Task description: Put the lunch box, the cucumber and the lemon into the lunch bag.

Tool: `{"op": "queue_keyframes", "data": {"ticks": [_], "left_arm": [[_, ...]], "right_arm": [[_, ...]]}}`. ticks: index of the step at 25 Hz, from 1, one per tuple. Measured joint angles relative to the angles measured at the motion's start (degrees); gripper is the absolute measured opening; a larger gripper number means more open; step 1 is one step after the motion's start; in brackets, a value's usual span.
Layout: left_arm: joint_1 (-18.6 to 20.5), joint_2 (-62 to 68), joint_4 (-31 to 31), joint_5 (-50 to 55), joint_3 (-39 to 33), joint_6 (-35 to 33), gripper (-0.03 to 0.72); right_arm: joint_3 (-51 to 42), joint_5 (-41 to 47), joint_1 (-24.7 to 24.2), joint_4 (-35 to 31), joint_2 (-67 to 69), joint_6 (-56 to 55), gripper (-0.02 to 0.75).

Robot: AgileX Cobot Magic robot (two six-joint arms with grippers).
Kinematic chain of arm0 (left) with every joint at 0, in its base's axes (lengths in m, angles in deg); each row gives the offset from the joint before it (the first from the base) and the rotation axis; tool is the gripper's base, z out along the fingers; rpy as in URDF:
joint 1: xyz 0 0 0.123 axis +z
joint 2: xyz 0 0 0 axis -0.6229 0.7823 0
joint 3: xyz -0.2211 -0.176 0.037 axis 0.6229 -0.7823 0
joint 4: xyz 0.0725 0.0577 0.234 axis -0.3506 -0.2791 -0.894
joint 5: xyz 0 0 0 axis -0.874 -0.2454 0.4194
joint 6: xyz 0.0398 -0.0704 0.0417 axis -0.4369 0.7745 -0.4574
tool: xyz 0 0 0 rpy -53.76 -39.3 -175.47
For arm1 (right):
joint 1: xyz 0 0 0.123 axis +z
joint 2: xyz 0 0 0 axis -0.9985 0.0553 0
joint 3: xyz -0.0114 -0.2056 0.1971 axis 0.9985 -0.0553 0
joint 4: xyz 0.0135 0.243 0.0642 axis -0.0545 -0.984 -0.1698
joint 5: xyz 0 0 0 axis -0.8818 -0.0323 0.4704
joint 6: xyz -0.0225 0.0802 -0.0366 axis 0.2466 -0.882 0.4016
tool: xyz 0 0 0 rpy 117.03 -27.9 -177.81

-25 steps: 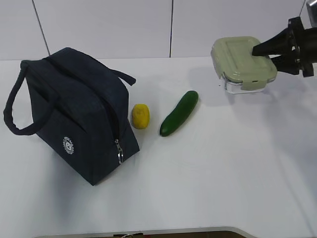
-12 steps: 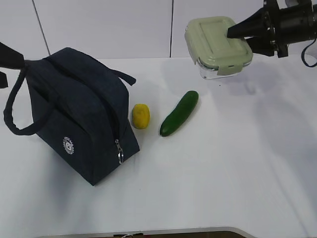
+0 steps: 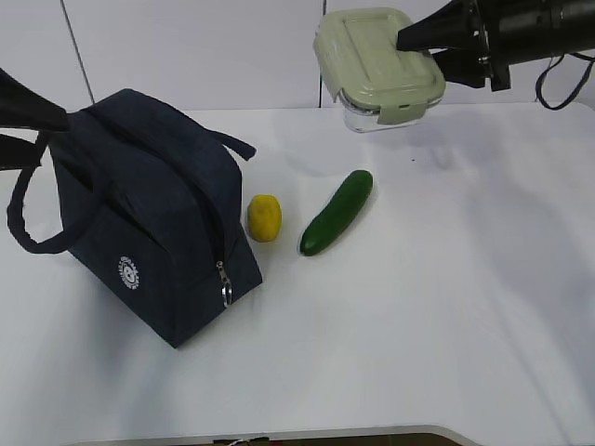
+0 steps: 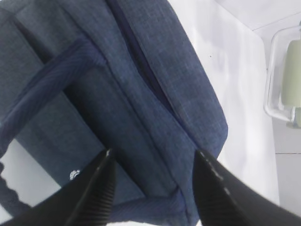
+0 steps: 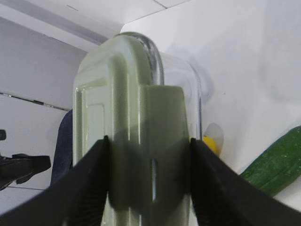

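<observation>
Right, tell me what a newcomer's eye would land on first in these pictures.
First, the lunch box with its pale green lid, held in the air at the upper right by the right gripper, clear of the white table. Next, the dark navy lunch bag at the left, its zipper looking closed, with the left gripper open just above its top. Between them lie the lemon, close beside the bag, and the cucumber.
</observation>
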Motion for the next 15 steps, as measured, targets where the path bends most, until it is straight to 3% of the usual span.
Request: {"op": "queue_keyframes", "data": {"ticks": [10, 15], "left_arm": [[-8.0, 3.8, 2.8, -5.8, 0.0, -2.9, 0.384], [-9.3, 5.1, 2.8, -6.2, 0.0, -3.0, 0.384]], "right_arm": [[0.0, 0.2, 0.7, -0.1, 0.0, 0.0, 0.385], [0.0, 0.2, 0.7, -0.1, 0.0, 0.0, 0.385]]}}
